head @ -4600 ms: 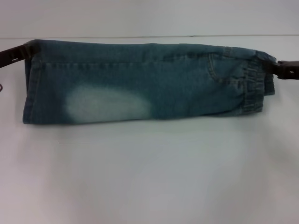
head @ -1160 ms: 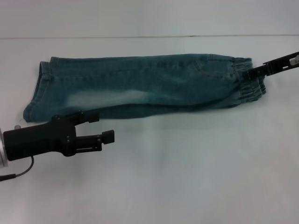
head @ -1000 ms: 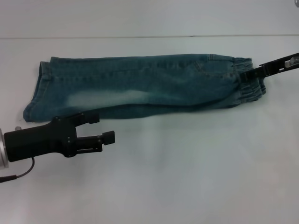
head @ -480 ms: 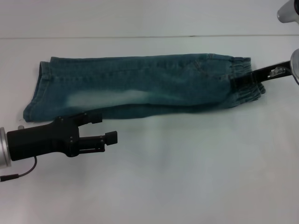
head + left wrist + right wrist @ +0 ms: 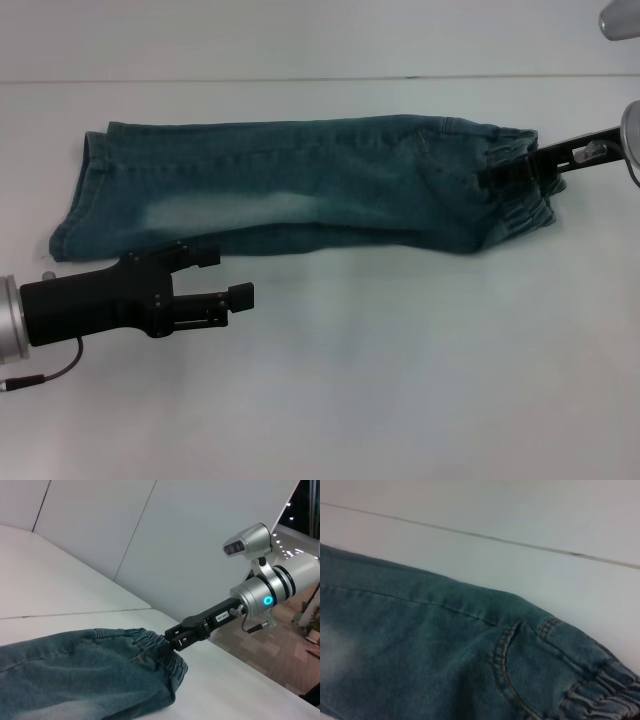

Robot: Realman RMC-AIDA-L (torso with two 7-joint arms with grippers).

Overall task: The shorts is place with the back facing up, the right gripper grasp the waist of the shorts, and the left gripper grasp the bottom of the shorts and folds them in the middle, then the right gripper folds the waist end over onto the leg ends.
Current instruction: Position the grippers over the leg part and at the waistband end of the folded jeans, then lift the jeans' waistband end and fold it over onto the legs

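The shorts (image 5: pixel 300 190) lie folded lengthwise into a long denim strip across the white table. Their leg ends (image 5: pixel 85 190) are at the left. The waist of the shorts (image 5: pixel 528 205) is at the right, bunched and slightly raised. My right gripper (image 5: pixel 505 172) reaches in from the right and is open at that gathered band; the left wrist view shows the right gripper (image 5: pixel 172 639) at the waist (image 5: pixel 150 642). In front of the leg end and clear of the cloth, my left gripper (image 5: pixel 222 277) hovers open and holds nothing. The right wrist view shows a pocket seam (image 5: pixel 502 660).
The white table (image 5: pixel 400 380) stretches in front of the shorts. A seam line (image 5: pixel 300 78) runs along its back. In the left wrist view the table's edge drops to a tiled floor (image 5: pixel 280 650) beyond the right arm.
The right gripper has opened at the waist. The left gripper, off the cloth, has moved well to the right and towards me.
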